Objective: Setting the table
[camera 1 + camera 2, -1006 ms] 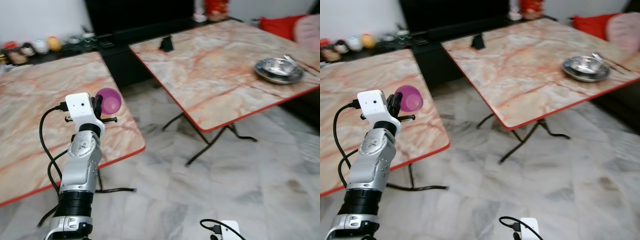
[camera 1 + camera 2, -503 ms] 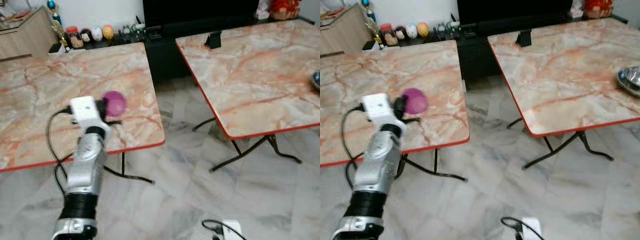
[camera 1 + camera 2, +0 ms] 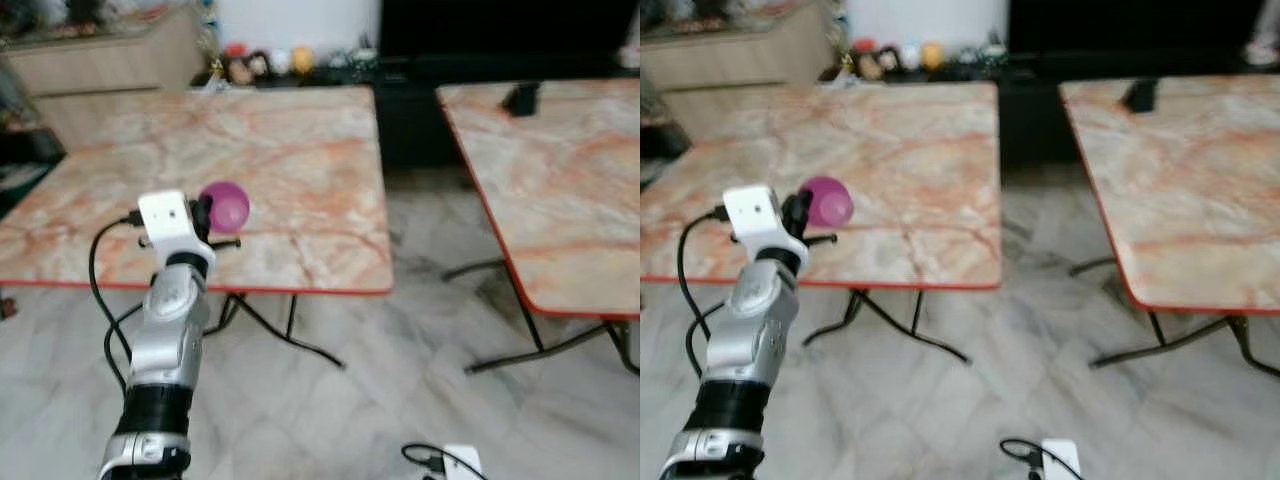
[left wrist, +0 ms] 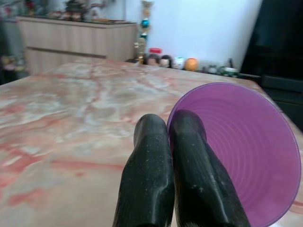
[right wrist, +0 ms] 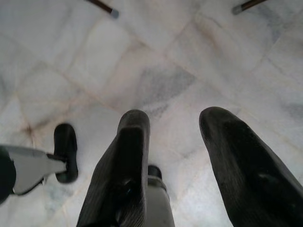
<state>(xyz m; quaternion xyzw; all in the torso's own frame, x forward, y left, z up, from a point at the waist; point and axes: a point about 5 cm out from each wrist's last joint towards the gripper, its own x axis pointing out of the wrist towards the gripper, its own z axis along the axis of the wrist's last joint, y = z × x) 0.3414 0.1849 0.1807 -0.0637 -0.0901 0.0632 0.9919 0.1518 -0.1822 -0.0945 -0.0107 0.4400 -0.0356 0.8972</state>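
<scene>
Facing the marble table (image 3: 300, 150), you are carrying the purple bowl (image 3: 226, 205) over its near edge, its rim pinched in the left gripper (image 4: 171, 142); I judge that lowering it onto the top is coming next. Right gripper (image 5: 189, 156) is hanging spread above the floor (image 3: 400, 400)

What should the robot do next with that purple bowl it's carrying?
Probably step closer and lower the purple bowl onto the marble-top table. The left gripper pinches its rim, held above the table's near part; the right gripper hangs open over the floor.
</scene>
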